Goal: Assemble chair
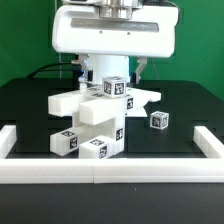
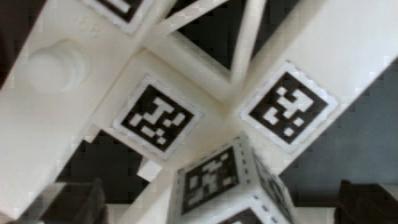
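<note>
- At the table's (image 1: 30, 105) middle, right under the arm, the chair (image 1: 98, 118) stands as a tilted cluster of white blocks and bars, part joined as far as I can judge.
- Its parts look rigid, light and smooth, likely hard plastic. My guess is that they will not bend but could slip or swing if pinched off centre.
- A thin bar or flat-sided leg looks the best hold, taken across two parallel faces and clear of the tags (image 2: 160, 115).
- Joints may be loose, so lifting by one part could pull the rest apart.
- Gripper (image 1: 112, 70) sits low over the cluster. Its fingers are visible, so I can tell that it is wide open and not holding anything.
- Wrist view shows crossing bars, tags, a tagged cube and both fingertips, very close and blurred at the edges; which part is which is unclear.
- One small piece (image 1: 158, 120) lies apart on the exterior view's right, and a white rail (image 1: 100, 172) edges the table.
</note>
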Controlling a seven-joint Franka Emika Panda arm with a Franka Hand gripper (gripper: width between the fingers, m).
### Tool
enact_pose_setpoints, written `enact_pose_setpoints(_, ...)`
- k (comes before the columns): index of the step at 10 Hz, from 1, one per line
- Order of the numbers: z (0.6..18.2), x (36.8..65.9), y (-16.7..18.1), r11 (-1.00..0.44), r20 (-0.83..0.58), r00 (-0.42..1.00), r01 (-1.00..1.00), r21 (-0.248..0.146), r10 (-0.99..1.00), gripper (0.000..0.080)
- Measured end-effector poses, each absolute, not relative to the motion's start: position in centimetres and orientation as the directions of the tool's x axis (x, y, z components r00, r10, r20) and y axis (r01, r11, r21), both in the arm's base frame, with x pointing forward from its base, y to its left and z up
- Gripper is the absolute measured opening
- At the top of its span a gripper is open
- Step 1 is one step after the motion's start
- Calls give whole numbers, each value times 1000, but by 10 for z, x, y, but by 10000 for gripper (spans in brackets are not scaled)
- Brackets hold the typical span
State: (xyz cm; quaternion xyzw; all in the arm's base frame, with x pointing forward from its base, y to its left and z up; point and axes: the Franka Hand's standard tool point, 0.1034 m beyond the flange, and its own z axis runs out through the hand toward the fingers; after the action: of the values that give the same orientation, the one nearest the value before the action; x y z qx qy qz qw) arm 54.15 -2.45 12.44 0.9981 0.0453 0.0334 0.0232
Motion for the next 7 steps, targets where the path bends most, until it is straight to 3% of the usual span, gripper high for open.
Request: enact_pose_setpoints(7, 125, 545, -27, -866, 24, 869, 491, 92, 495, 649)
